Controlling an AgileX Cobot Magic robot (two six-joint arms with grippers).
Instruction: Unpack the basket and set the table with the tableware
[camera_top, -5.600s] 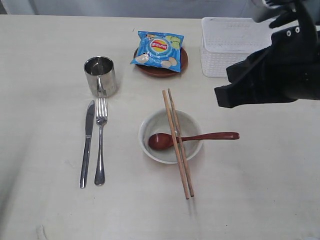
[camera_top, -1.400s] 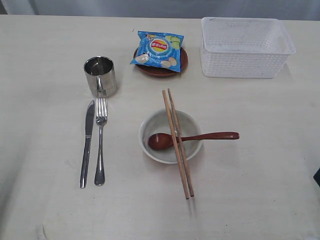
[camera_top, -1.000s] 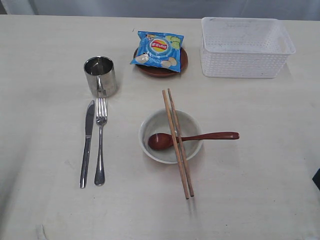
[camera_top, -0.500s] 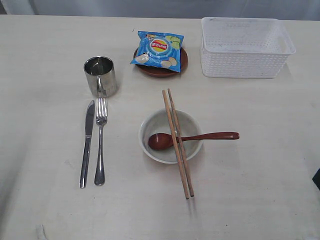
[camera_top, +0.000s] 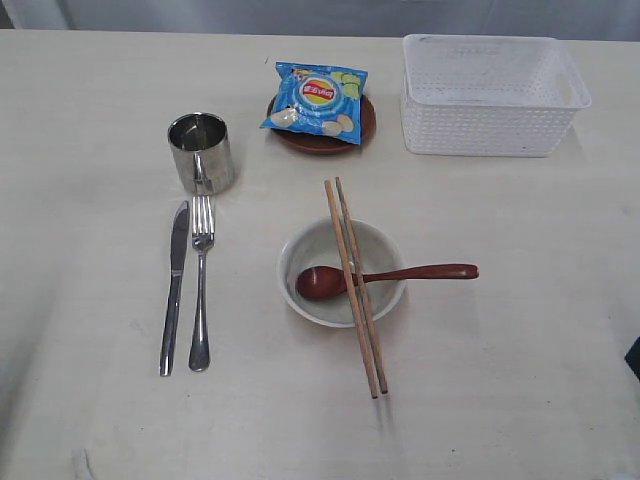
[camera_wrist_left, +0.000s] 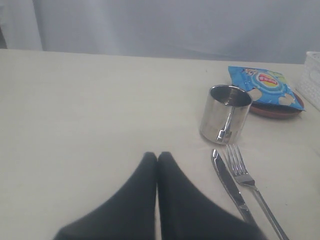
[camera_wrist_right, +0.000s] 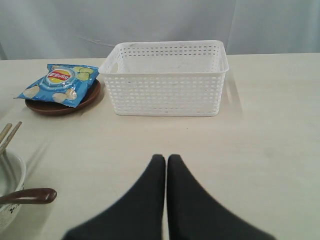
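A: Cream table (camera_top: 520, 380). Where's the white basket (camera_wrist_right: 165, 95)?
B: Standing ahead of the right gripper (camera_wrist_right: 166, 157), well apart; jaws pressed together, empty.
A: And the left gripper (camera_wrist_left: 157, 156)?
B: Clenched too, holding nothing. Steel cup (camera_wrist_left: 225, 116) ahead of it, knife (camera_wrist_left: 229, 184) and fork (camera_wrist_left: 247, 177) nearer, side by side.

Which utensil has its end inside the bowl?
The spoon: its head lies in the bowl. Chopsticks bridge the rim; knife and fork lie on the table.

A plain grey-blue curtain (camera_wrist_left: 175, 25) fills the background.
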